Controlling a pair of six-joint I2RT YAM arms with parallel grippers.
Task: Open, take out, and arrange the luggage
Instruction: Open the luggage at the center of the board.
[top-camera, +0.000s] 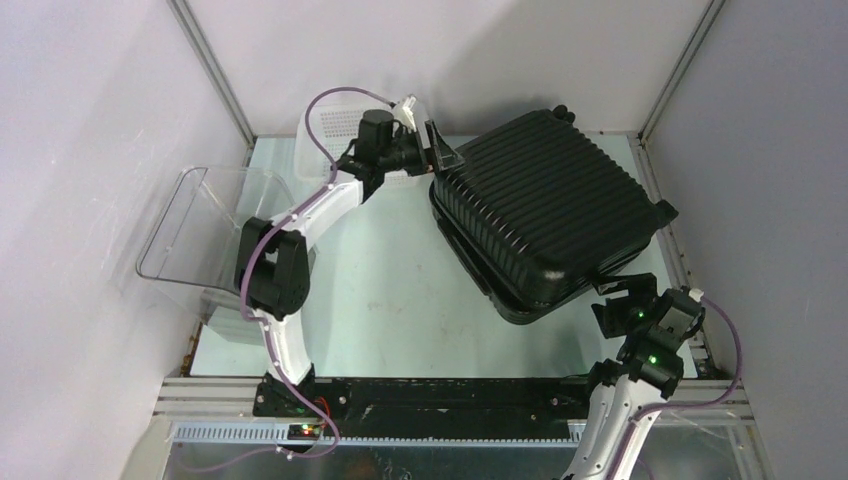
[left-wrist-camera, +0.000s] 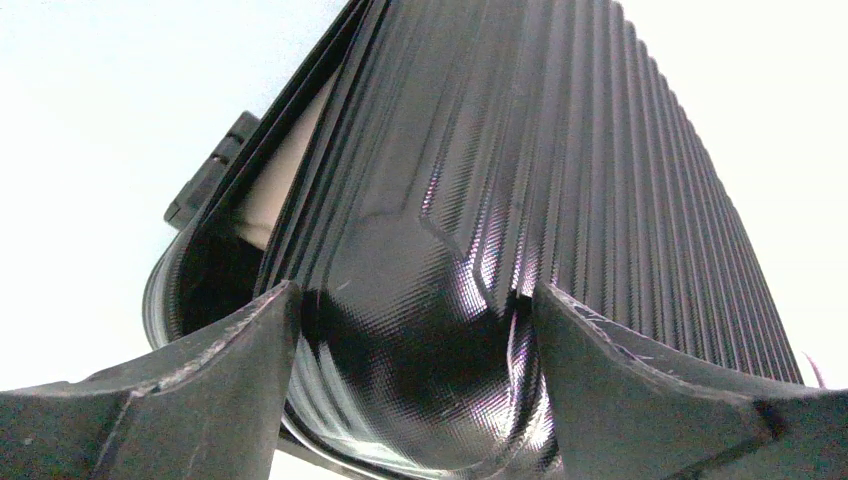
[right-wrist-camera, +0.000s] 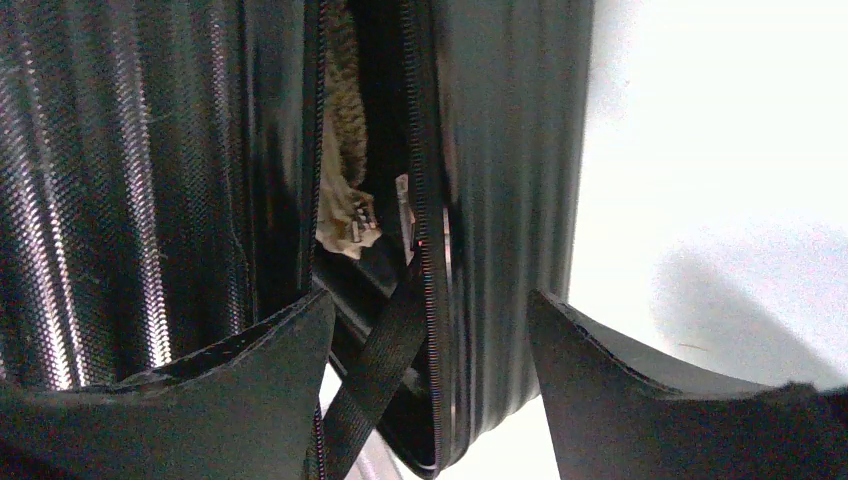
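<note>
Pale tabletop (top-camera: 400, 290) carries everything. Left tool (left-wrist-camera: 415, 300) is spread wide, straddling the luggage (top-camera: 545, 210) corner just ahead. Right tool (right-wrist-camera: 430, 300) is also wide, its fingers flanking the ajar seam, a strap (right-wrist-camera: 380, 370) between them. Lid looks only cracked; swinging it open, unpacking and arranging seem not yet done.
</note>
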